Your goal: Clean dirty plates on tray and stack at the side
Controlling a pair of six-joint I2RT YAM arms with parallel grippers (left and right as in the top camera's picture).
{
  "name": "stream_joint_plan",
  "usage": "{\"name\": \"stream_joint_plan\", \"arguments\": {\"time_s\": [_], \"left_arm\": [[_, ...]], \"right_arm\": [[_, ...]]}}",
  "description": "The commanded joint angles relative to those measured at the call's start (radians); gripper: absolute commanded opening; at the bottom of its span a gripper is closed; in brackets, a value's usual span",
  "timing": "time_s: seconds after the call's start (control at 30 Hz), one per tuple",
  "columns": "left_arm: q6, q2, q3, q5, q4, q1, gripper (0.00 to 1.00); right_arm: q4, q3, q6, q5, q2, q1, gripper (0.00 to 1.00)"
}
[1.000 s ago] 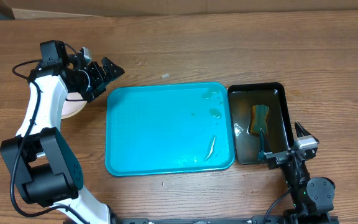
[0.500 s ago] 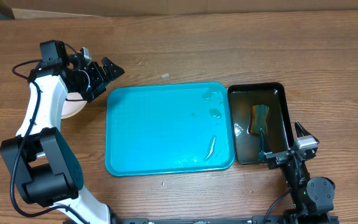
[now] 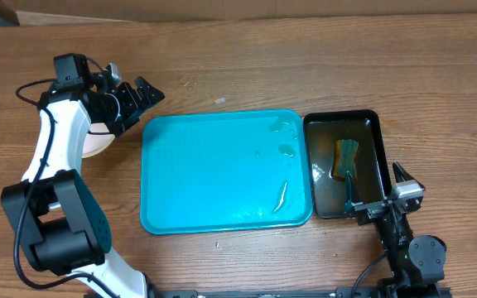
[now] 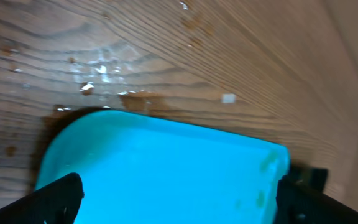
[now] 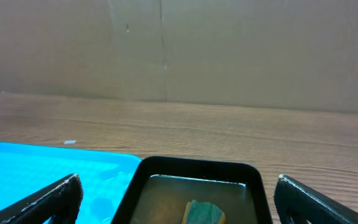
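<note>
1. Left claw (image 3: 139,98) up at the far left, jaws spread wide, nothing between them, hovering above the brown wooden table (image 3: 247,58) just off the tray's far-left corner!
2. Right under that arm sit the pale round shallow plates (image 3: 99,143). Only a curved cream edge peeks out, so I can't count them or check them for smears. They look parked at the side, well off the tray.
3. Handling call: these look stiff and light, probably slick if wet, and likely to chip. The best grip is a pinch across the raised rim, set down flat.
4. Centre stage, the big turquoise rectangular plastic tray (image 3: 189,178) carries no plates, just a few droplets (image 3: 286,150) and a thin streak towards its right side. By that, the job looks all but finished.
5. Touching its right edge, the small black rectangular tub (image 3: 377,124) of murky water holds a yellow-and-teal sponge (image 3: 346,159).
6. Right claw (image 3: 378,190) at the tub's near end, fingers fully apart, holding nothing!
</note>
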Motion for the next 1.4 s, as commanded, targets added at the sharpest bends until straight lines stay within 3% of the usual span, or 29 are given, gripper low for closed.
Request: {"name": "stream_joint_plan", "arguments": {"time_s": [0.0,0.17,0.37,0.8,1.1,1.23,1.37], "left_arm": [[0.019,-0.126,0.019,-0.187,0.0,-0.018,1.0],[0.019,-0.352,0.019,-0.361,0.001,-0.024,1.0],[0.04,-0.63,0.019,-0.434,0.0,-0.025,1.0],[0.079,-0.936,-0.078,-0.542,-0.05,-0.166,1.0],[0.077,-1.184,-0.436,-0.55,-0.086,-0.188,1.0],[0.046,-1.317,-0.64,-0.55,0.041,-0.188,1.0],[-0.035,-1.473,-0.859,-0.55,0.288,-0.188,1.0]], "right_arm": [[0.002,-0.01,-0.004,0.013,-0.01,-0.003,1.0],[0.002,-0.01,-0.004,0.013,-0.01,-0.003,1.0],[0.002,-0.01,-0.004,0.013,-0.01,-0.003,1.0],[0.002,-0.01,-0.004,0.013,-0.01,-0.003,1.0],[0.002,-0.01,-0.004,0.013,-0.01,-0.003,1.0],[0.002,-0.01,-0.004,0.013,-0.01,-0.003,1.0],[0.002,-0.01,-0.004,0.013,-0.01,-0.003,1.0]]}}
